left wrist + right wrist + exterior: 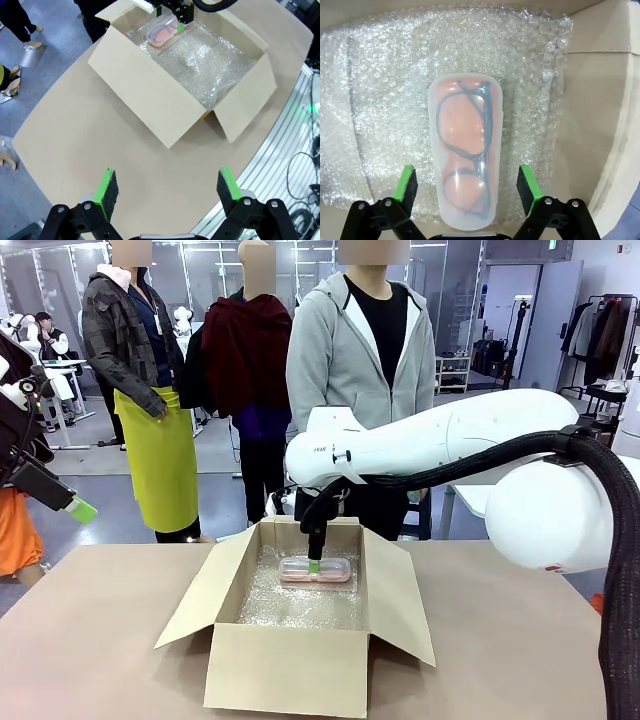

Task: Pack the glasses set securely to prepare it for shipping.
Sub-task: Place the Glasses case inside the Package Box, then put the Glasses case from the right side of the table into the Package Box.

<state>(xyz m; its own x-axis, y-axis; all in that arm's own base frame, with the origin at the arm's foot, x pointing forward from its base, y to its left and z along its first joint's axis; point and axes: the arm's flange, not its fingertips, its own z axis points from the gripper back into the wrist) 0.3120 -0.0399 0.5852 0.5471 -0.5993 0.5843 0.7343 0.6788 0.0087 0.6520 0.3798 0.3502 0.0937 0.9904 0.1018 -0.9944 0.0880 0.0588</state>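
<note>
Pink glasses case (465,150): lying on bubble wrap (380,75) inside open box (285,670). Right gripper (466,175): wide, straddling it, seemingly not touching. Left gripper (167,182): wide, empty. Outstanding: rest of set, sealing.

You've got an open cardboard box (285,670) sitting mid-table (90,640), all four flaps folded outward, its far wall close to the table's far edge. A bubble wrap sheet (300,608) covers most of the box floor, with a bare cardboard strip along one side. Past the far edge, a person in a grey hoodie (360,350) stands right at the table, with a clothes rack (605,330) behind at far right.
</note>
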